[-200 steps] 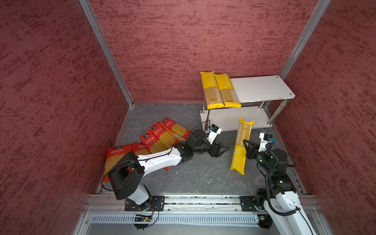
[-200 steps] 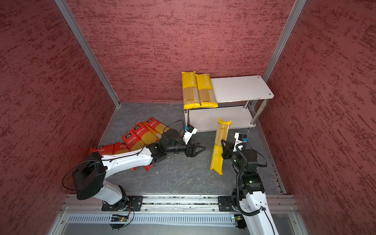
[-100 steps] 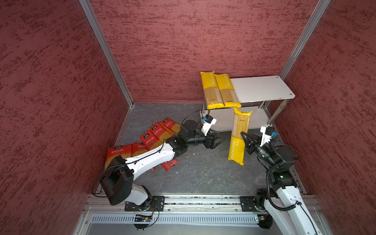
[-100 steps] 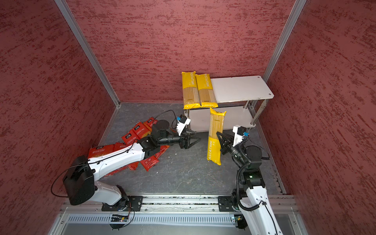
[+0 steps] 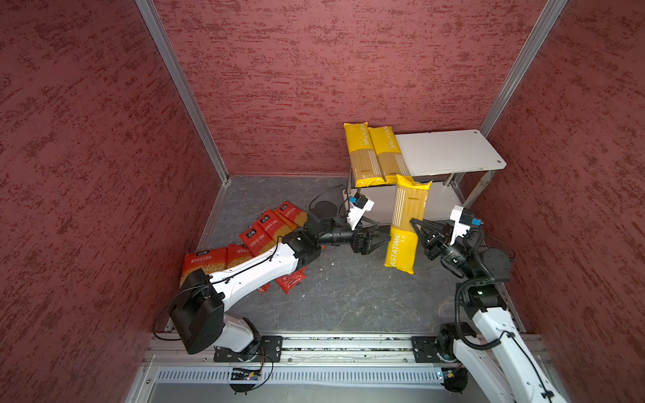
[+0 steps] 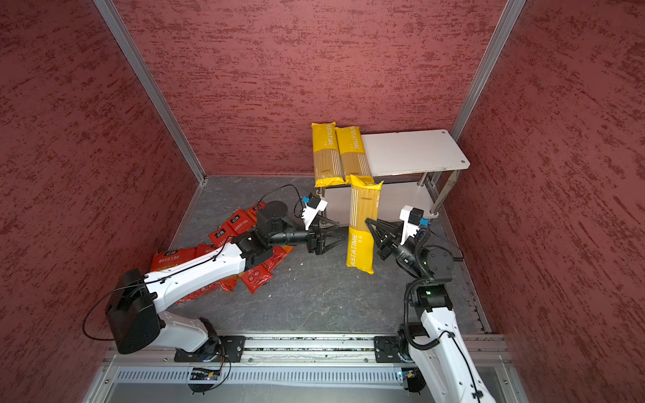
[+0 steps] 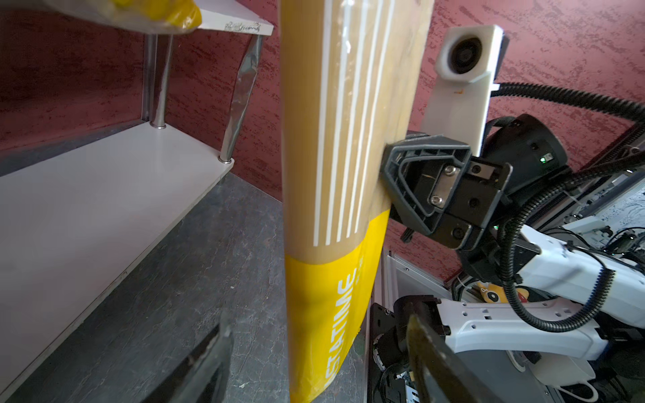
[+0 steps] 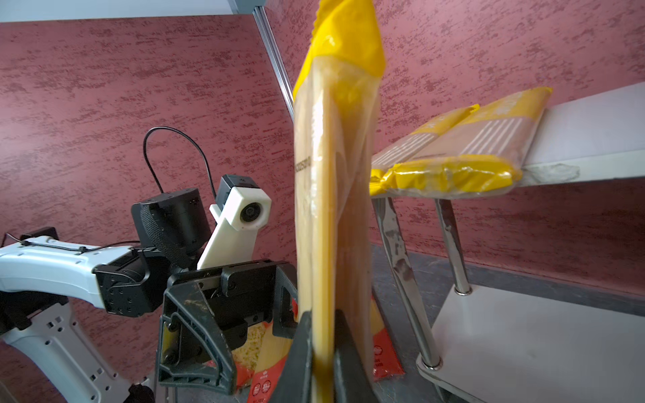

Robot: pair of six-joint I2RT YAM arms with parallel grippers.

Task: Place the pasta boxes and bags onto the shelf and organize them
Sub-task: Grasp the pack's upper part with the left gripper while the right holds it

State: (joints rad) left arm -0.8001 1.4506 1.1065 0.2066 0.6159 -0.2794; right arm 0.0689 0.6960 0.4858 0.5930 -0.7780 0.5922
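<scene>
The shelf (image 5: pixel 450 150) carries two yellow spaghetti packs (image 5: pixel 377 153) side by side on the left end of its top board, and the red packs (image 5: pixel 265 226) lie heaped on the floor. My right gripper (image 5: pixel 417 226) is clamped on a third yellow pack (image 5: pixel 405 209), upright before the shelf. My left gripper (image 5: pixel 382 235) is just beside it, jaws spread apart.

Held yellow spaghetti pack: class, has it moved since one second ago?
Yes. In a top view the held yellow spaghetti pack, in the right gripper, has moved toward the shelf; its top now meets the upper front edge.
</scene>
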